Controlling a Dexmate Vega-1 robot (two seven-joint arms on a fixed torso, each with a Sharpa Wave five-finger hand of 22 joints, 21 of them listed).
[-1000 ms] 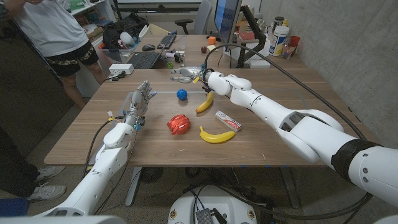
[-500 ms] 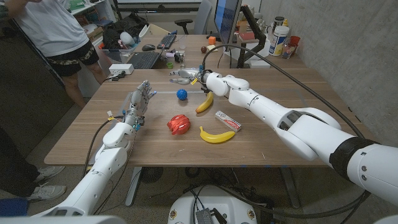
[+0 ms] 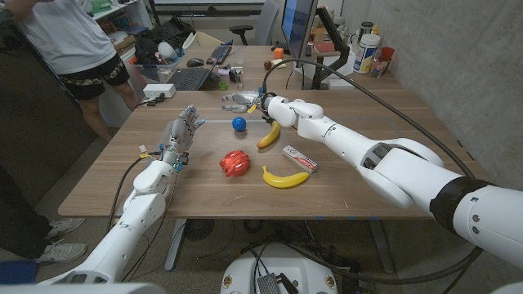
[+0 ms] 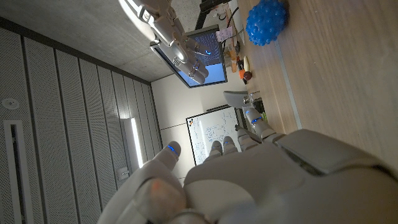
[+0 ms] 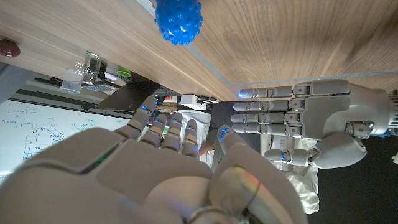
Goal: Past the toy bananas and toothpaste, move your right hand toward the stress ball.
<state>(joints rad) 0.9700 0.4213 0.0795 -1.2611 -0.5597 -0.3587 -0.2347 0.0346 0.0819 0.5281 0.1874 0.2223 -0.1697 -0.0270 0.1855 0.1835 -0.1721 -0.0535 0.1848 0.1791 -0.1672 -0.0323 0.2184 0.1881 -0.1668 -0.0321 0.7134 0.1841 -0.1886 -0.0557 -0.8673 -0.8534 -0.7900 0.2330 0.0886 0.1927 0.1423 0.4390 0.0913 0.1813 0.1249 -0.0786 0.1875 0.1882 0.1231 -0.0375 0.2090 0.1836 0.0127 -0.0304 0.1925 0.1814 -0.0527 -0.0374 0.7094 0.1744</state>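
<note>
While spread apart and grasping nothing, fingers [image 5: 163,127] of the right hand [image 3: 243,100] reach out over the far middle of the wooden table [image 3: 376,188], just behind the stress ball [image 3: 239,123], apart from it as far as can be told from the head view. Blue and knobbly, that ball, sitting on bare wood between the two hands, with a thin pale line of tape [image 3: 216,121] running past it. Just beside the ball toward the right arm, one toy banana [image 3: 269,135] lying at a slant; nearer the front edge, a second toy banana [image 3: 285,177] curved like a smile; between and to the right of them, the toothpaste [image 3: 299,158] in its red and white box. Left of the nearer banana, a red toy pepper [image 3: 234,163]. Over on the left, the left hand [image 3: 181,134] standing upright, fingers released and extended, holding nothing. Behind the table, a laptop [image 3: 181,78] and a person [image 3: 69,41] standing at the far left corner.
</note>
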